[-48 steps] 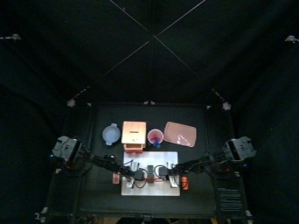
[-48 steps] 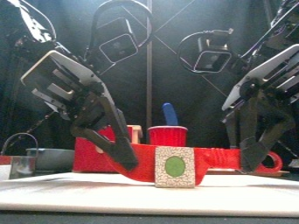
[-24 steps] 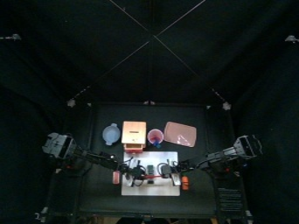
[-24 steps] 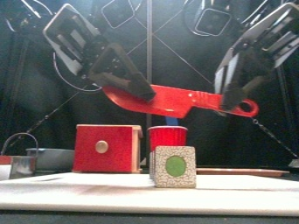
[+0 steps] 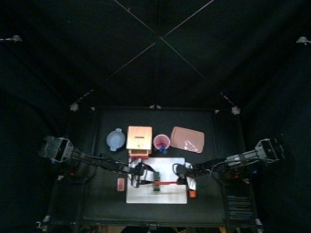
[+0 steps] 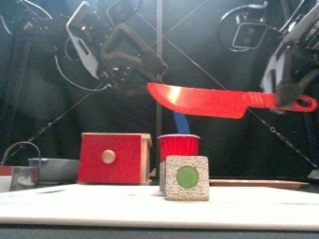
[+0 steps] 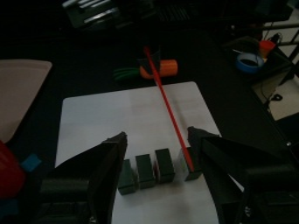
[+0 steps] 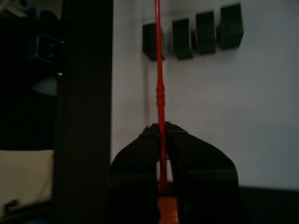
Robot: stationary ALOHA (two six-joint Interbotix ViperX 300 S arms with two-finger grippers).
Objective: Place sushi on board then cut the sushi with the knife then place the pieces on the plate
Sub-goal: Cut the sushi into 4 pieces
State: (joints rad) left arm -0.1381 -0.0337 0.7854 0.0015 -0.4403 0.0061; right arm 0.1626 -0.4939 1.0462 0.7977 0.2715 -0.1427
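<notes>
So my left claw (image 7: 156,136) is off the red knife (image 6: 206,101) now, jaws apart, while my right claw (image 8: 162,133) stays clamped on its handle, blade lifted. Sushi (image 6: 187,177) sits below it on the board (image 7: 105,122) in four blocks, so plating's next, I reckon.

Reaches in from the left with left gripper (image 7: 158,138) raised high, jaws spread wide, and from the right with right gripper (image 8: 160,129) somewhat lower, jaws clamped on the red knife (image 6: 200,100) handle.
</notes>
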